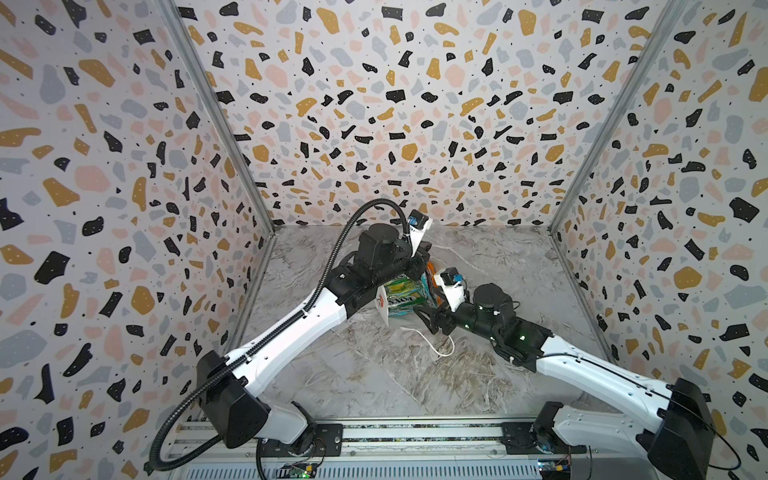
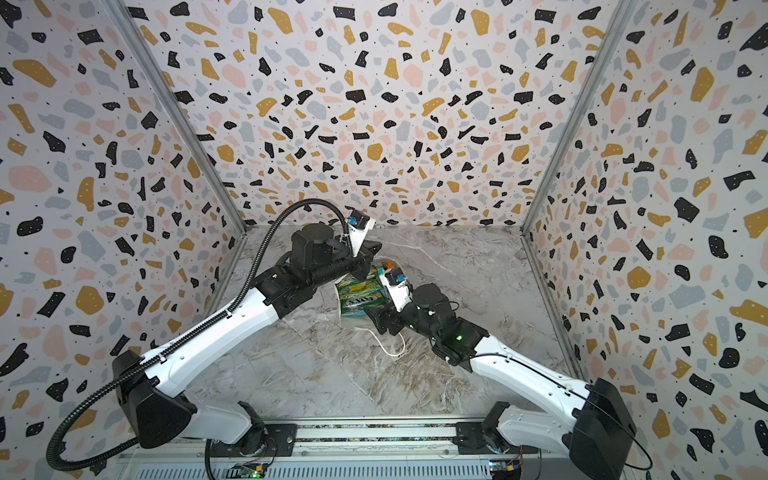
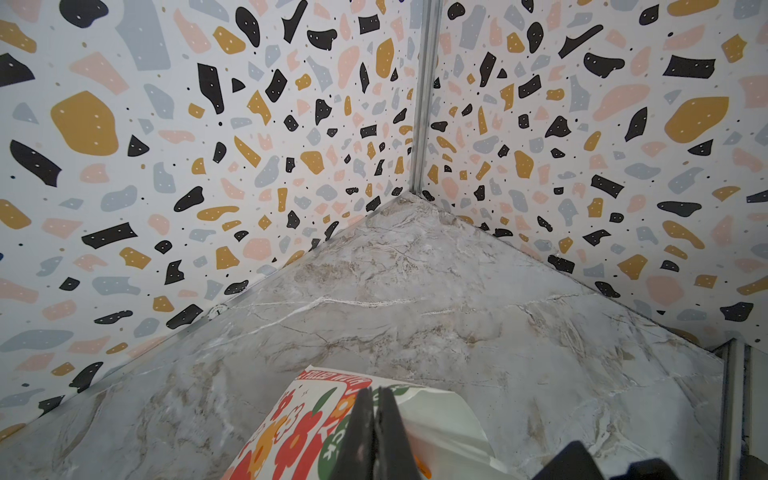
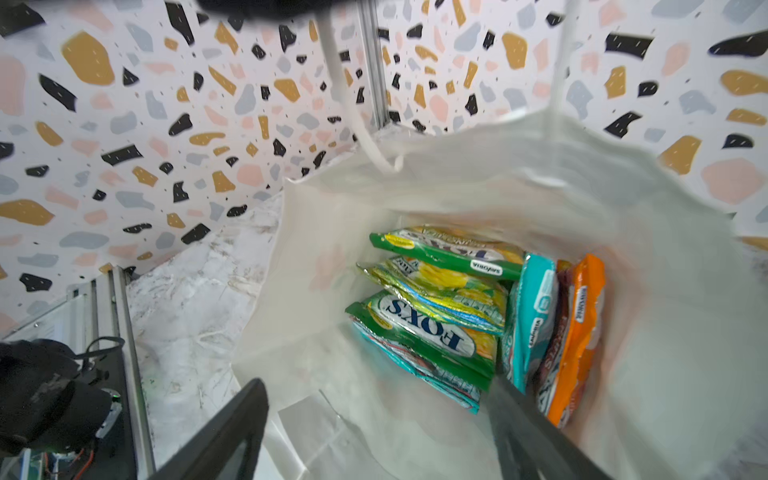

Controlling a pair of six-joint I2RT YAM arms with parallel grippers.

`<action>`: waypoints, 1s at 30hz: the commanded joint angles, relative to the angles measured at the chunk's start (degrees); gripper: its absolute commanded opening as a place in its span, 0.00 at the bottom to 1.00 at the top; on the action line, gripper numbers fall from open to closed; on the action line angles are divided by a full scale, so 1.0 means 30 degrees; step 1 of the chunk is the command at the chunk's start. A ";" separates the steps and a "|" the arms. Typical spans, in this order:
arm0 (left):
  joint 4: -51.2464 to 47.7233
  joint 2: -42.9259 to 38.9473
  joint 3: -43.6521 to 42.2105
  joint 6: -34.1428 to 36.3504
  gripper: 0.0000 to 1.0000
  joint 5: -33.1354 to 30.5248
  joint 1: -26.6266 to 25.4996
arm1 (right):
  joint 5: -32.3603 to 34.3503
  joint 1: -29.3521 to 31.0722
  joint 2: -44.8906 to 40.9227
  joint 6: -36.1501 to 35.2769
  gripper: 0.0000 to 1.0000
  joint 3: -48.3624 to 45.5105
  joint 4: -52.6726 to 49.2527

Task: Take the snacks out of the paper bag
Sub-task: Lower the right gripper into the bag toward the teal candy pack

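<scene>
The white paper bag (image 1: 383, 308) (image 2: 344, 311) stands upright mid-table, its mouth facing up. Its flowered outside (image 3: 299, 432) shows in the left wrist view, where my left gripper (image 3: 376, 395) is shut on the bag's rim. The snacks (image 1: 405, 291) (image 2: 361, 293) lie stacked inside. In the right wrist view I see green-yellow FOX'S packets (image 4: 428, 332), a teal one (image 4: 530, 320) and an orange one (image 4: 577, 332) standing on edge. My right gripper (image 4: 378, 415) (image 1: 424, 320) (image 2: 380, 322) is open at the bag's mouth, holding nothing, with one finger (image 4: 523, 428) just short of the teal packet.
A white cord handle (image 1: 436, 345) (image 2: 390, 347) loops on the marble table (image 1: 374, 374) in front of the bag. Terrazzo-patterned walls (image 1: 124, 208) close in the left, back and right. A metal rail (image 1: 353, 436) runs along the front edge.
</scene>
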 commanded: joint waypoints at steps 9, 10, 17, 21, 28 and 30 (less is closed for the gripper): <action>0.1966 -0.1051 -0.0892 -0.0486 0.00 -0.0627 -0.0062 | 0.3610 -0.0582 0.3210 -0.0916 0.80 0.1290 -0.1595; 0.2033 -0.1069 -0.0932 -0.0597 0.00 -0.0653 -0.0077 | 0.3563 -0.0901 0.3475 -0.0965 0.80 0.1398 -0.1609; 0.2945 -0.0988 -0.1229 -0.1835 0.00 -0.0437 -0.0106 | 0.4289 -0.2328 0.4866 -0.2189 0.79 0.2012 -0.1576; 0.3225 -0.0775 -0.1210 -0.2036 0.00 -0.0254 -0.0088 | 0.4866 -0.2496 0.5512 -0.2906 0.79 0.2641 -0.1815; 0.3051 -0.0492 -0.1101 -0.2065 0.00 -0.0229 -0.0135 | 0.5311 -0.1953 0.5871 -0.3681 0.70 0.3205 -0.1662; 0.2878 -0.0386 -0.0978 -0.2076 0.00 -0.0236 -0.0136 | 0.6120 -0.1642 0.6148 -0.3900 0.65 0.3338 -0.1525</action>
